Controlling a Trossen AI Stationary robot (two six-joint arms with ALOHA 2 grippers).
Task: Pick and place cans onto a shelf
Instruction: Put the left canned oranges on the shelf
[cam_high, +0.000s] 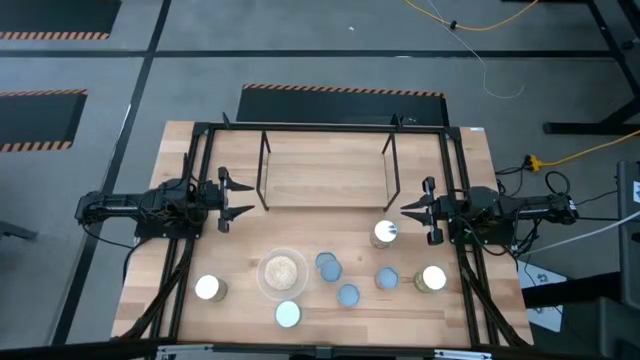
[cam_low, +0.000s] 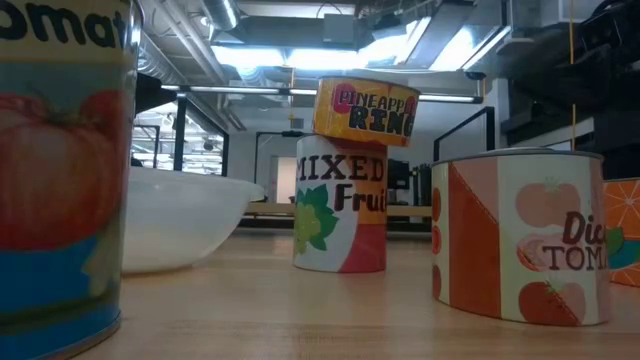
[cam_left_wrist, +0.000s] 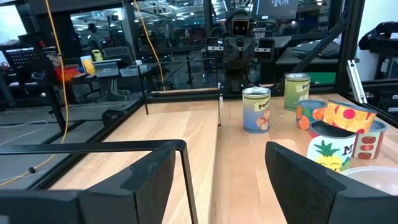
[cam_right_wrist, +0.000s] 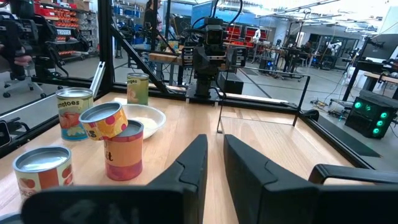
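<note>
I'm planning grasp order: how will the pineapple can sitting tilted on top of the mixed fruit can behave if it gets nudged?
The pineapple can rests tilted on the mixed fruit can, so a nudge would likely slide it off. Being cylindrical, it may then roll. Its rigid-looking wall should probably take a firm side grasp.

High view: looking straight down, covering whole table (cam_high: 300, 165).
Low view: sitting at tabletop, close in front of cans (cam_low: 340, 216).
Wrist views: facing each other across the table.
</note>
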